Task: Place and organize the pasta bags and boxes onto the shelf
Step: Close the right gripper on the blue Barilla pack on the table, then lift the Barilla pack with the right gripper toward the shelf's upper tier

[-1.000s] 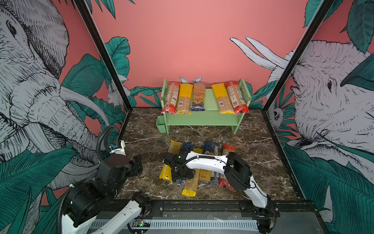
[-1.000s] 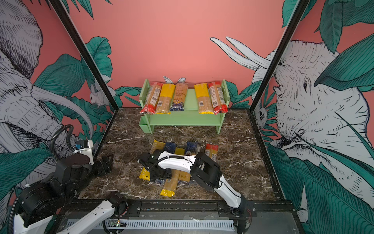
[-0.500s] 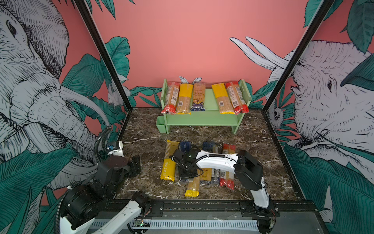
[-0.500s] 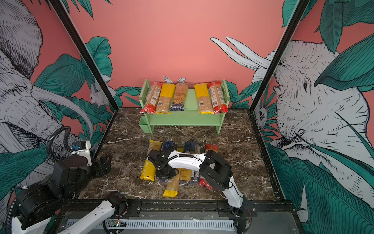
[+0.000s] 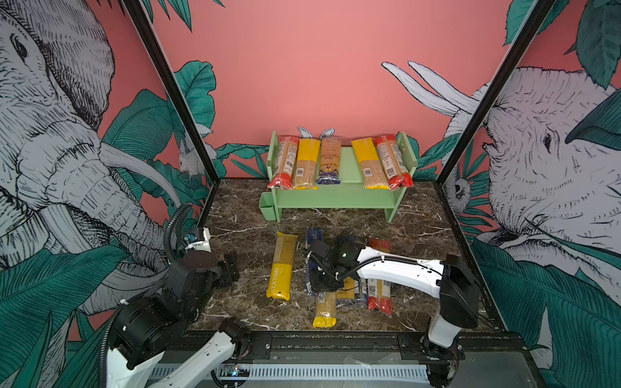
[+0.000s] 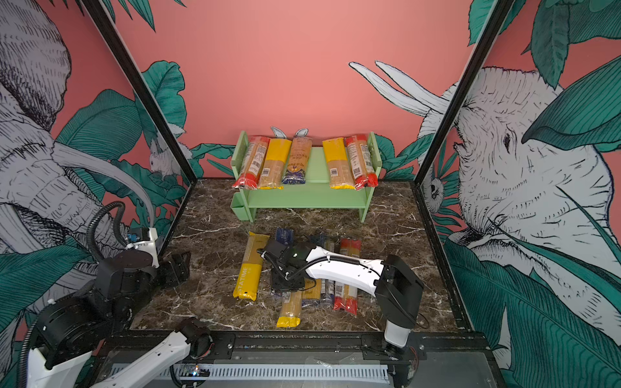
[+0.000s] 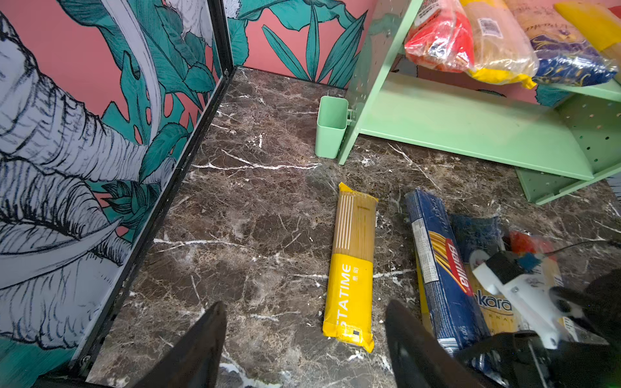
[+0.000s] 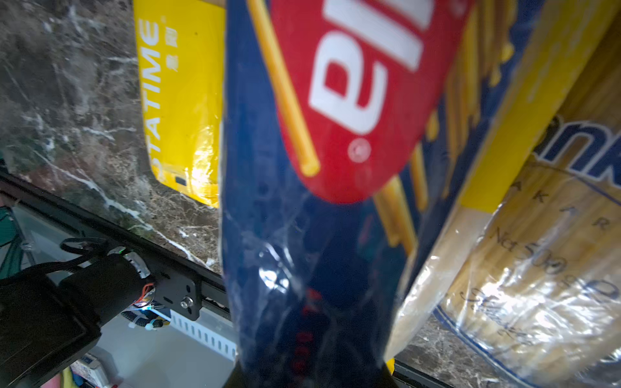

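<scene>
The pale green shelf [image 5: 346,164] stands at the back of the marble tabletop [image 5: 242,231], close to the pink wall, with a little green cup [image 5: 267,206] hooked to its left side panel. Five long pasta packets lie side by side across its top board, their near ends poking over the front edge. On the left are a red-ended packet [image 5: 284,161], a yellow packet [image 5: 305,163] and a blue-ended packet [image 5: 329,161]. After a bare strip of board come another yellow one [image 5: 368,164] and another red-ended one [image 5: 393,161]. The rest lie on the tabletop nearer the front. A STATIME packet [image 5: 282,265], yellow at its near half, lies by itself, pointing toward the shelf, just left of a huddle of packets. The right arm reaches over that huddle from the right, and the right hand [image 5: 321,284] is down at its left side. In the right wrist view a dark blue packet [image 8: 285,235] with a red logo runs straight into the jaws and narrows there, so the hand is clamped on it. A yellow-ended packet [image 5: 325,309] sticks out toward the front edge, and a red-tipped packet [image 5: 379,295] lies on the huddle's right. The left hand [image 7: 305,305] hangs over bare marble near the left wall, jaws spread with nothing between them, apart from the STATIME packet.
</scene>
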You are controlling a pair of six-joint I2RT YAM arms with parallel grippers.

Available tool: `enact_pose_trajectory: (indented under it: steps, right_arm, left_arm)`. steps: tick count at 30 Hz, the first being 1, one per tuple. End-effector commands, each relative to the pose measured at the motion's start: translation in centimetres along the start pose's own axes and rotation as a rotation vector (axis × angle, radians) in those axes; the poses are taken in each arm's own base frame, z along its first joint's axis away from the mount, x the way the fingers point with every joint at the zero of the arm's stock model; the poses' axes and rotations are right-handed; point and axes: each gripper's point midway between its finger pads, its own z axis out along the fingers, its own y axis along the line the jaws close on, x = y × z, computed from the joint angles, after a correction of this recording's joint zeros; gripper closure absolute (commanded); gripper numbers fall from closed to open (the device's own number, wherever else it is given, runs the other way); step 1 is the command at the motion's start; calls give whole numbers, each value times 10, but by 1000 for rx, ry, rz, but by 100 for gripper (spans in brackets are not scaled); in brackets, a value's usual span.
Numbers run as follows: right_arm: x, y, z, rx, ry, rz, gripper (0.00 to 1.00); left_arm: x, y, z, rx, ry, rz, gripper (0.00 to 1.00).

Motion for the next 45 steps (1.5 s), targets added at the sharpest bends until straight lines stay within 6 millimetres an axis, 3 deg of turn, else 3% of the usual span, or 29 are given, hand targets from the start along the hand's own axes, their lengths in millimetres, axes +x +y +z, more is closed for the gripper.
enact_pose_trajectory:
  steps: [1, 3, 5, 7, 14, 17, 18, 24, 35, 40, 45]
  right_arm:
    - [-18, 24, -39, -116, -119, -49, 99]
    - [-11, 18, -40, -112, -103, -48, 99]
    - [-5, 14, -58, -136, -122, -51, 100]
    - [7, -2, -61, -119, -116, -39, 99]
    - [38, -45, -111, -95, -183, -5, 100]
    - [45, -62, -130, -75, -217, 7, 100]
    - [46, -66, -137, -73, -232, 8, 100]
    - [44, -66, -178, -100, -313, -12, 100]
    - [16, -46, -267, -96, -476, -114, 100]
    - [-18, -37, -294, -105, -541, -112, 100]
    - [-68, -29, -307, -135, -557, -112, 100]
  left_arm:
    - [-4, -3, 3, -5, -2, -3, 24]
    - [-5, -5, 5, -5, -1, -3, 24]
    - [-6, -7, 7, -7, 0, -2, 24]
    - [-7, -10, 10, -7, 6, 3, 24]
    - [-12, -40, 29, 57, 39, 40, 23]
    - [-16, -58, 40, 96, 53, 54, 12]
    - [-18, -64, 43, 110, 55, 57, 6]
    - [-32, -94, 62, 153, 66, 59, 4]
    - [-64, -124, 79, 161, 38, 119, 3]
    - [-79, -139, 88, 170, 21, 140, 2]
    - [-91, -156, 101, 188, 9, 154, 2]
